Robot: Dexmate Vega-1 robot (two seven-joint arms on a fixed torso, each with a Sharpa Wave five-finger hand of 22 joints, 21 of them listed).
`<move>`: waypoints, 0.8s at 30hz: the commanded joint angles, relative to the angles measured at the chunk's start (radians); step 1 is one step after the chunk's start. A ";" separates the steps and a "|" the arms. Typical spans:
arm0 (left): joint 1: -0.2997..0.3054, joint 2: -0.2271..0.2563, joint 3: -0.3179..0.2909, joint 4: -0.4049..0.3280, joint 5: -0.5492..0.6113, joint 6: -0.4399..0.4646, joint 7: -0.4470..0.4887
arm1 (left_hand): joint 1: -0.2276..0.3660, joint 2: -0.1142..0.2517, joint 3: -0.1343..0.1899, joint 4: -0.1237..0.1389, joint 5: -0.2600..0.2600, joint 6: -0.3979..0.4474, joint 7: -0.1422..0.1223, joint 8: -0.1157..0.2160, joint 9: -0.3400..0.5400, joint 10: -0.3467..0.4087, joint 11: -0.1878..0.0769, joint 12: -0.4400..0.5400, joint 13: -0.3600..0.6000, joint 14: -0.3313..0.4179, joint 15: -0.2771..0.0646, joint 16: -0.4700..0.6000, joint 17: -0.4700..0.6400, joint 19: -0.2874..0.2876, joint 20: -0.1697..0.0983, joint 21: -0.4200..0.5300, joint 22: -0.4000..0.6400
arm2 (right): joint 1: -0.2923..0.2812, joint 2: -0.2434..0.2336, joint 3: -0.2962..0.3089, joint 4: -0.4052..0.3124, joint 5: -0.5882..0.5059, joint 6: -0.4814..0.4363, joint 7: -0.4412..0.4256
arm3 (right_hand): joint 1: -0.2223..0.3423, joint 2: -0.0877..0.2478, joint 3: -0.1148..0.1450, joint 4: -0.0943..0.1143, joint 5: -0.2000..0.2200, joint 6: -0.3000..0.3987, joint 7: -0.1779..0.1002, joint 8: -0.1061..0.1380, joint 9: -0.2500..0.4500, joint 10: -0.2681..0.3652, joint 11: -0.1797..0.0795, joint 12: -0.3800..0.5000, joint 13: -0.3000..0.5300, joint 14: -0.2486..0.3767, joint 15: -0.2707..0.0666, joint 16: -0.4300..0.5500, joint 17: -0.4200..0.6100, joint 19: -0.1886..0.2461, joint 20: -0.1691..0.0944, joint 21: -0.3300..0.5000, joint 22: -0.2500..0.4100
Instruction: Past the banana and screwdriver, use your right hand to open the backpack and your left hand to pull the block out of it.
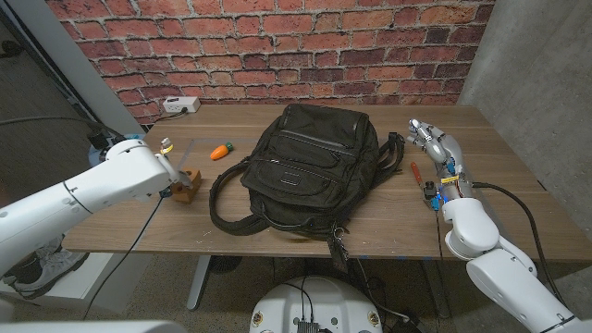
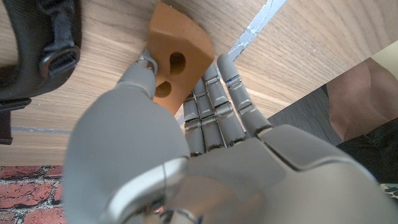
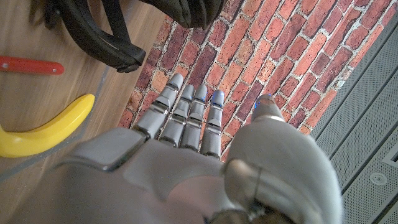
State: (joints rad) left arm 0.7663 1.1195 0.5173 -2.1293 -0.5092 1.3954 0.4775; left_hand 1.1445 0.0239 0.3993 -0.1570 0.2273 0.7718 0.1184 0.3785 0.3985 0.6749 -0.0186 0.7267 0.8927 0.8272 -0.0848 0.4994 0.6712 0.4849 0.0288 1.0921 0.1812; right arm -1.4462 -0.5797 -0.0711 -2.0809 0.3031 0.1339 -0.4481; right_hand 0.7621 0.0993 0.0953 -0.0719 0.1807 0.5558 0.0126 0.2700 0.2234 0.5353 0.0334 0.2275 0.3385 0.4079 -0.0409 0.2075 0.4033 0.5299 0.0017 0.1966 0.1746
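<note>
Already the block (image 1: pixel 186 185) sits outside the backpack (image 1: pixel 310 162), on the table (image 1: pixel 388 231) at about nine o'clock from the bag, with the left hand (image 1: pixel 169 171) on it; the left wrist view shows the fingers (image 2: pixel 214 109) pressed together along one side of the block and the thumb on the other, so it is pinched. The right hand (image 1: pixel 433 141) stands at three o'clock from the backpack, holding nothing, fingers straight and close together. A banana and a red screwdriver (image 1: pixel 417 172) lie by that hand. The task looks to be in its last step: the block is out. Next, the left hand probably needs only to let go and draw clear.
</note>
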 commanded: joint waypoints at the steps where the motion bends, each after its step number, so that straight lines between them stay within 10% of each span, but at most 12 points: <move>1: -0.058 -0.026 0.075 0.048 0.077 -0.001 -0.060 | 0.074 0.086 -0.002 0.001 0.006 -0.011 0.004 -0.010 0.160 -0.013 0.002 -0.010 -0.012 -0.013 0.007 -0.012 -0.006 -0.013 0.005 0.002 0.001 | 0.026 -0.002 -0.011 0.029 0.021 0.003 0.011 | 0.001 0.007 0.005 -0.007 0.003 0.009 -0.001 -0.003 0.001 0.006 0.000 0.001 0.000 0.005 -0.009 0.007 0.000 0.008 -0.003 0.008 0.002; 24: -0.148 0.008 0.134 0.051 -0.054 0.001 -0.024 | -0.030 0.064 -0.052 0.023 -0.012 -0.223 0.022 -0.149 0.119 -0.267 0.128 -0.176 -0.131 -0.252 0.150 -0.149 -0.078 -0.176 0.114 -0.073 0.001 | 0.054 -0.013 -0.018 0.056 0.048 -0.001 0.009 | -0.002 0.009 0.007 -0.013 0.003 0.010 -0.003 -0.007 0.001 0.006 0.001 0.001 0.000 0.004 -0.010 0.009 -0.004 0.009 -0.002 0.007 0.002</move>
State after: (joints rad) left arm 0.6634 1.1061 0.6260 -2.0788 -0.4773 1.3953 0.4327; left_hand 1.1489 0.1028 0.3567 -0.1365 0.2204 0.5686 0.1377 0.2423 0.5234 0.4323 0.0995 0.5662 0.7719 0.5971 0.0487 0.3637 0.6008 0.3235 0.1405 1.0254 0.1814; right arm -1.4082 -0.5847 -0.0861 -2.0361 0.3372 0.1404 -0.4414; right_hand 0.7621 0.0993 0.1022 -0.0786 0.1807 0.5556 0.0124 0.2661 0.2235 0.5353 0.0335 0.2275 0.3386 0.4079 -0.0409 0.2122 0.3987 0.5298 0.0018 0.1966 0.1746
